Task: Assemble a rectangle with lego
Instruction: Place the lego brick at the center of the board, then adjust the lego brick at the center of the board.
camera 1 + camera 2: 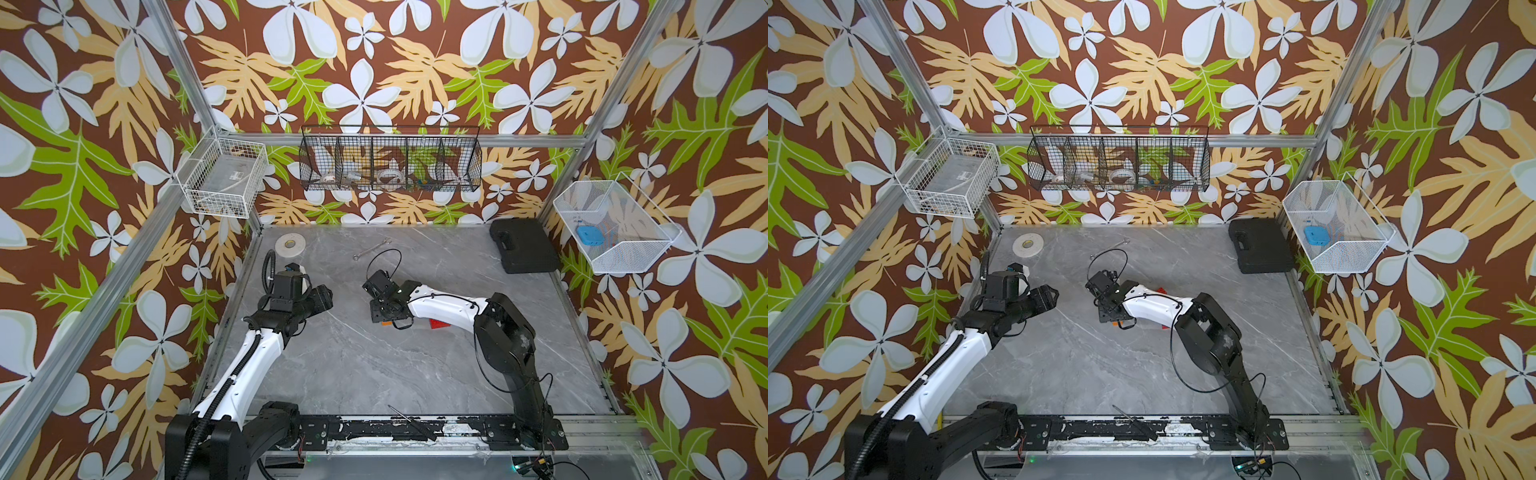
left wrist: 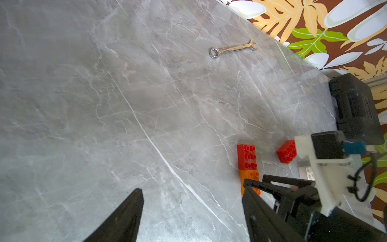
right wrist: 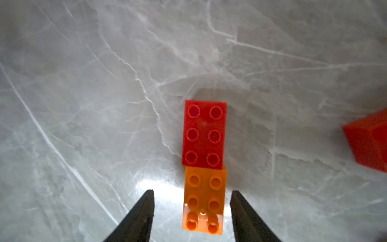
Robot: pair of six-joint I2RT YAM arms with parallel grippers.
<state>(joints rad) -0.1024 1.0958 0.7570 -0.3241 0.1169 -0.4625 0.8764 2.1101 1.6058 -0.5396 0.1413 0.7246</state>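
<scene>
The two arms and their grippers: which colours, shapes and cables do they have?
The left arm and the right arm each have a white shell between black joints. A ribbed black hose runs along the left arm; thin black cables loop off the right arm. The left gripper and the right gripper have black tapered fingers.

A white tape roll (image 1: 291,242) lies flat in the far left corner of my grey marbled desk (image 1: 374,365), and a black case (image 1: 524,246) sits in the far right corner. A wrench (image 1: 372,248) lies between them near the far edge, closer to the tape. A slim black-handled tool (image 1: 411,424) crosses the near edge. A black wire basket (image 1: 390,158) hangs above the far edge, and a white wire basket (image 1: 222,176) hangs to my left. To my right, a white mesh basket (image 1: 611,226) holds a blue thing (image 1: 590,236).
</scene>
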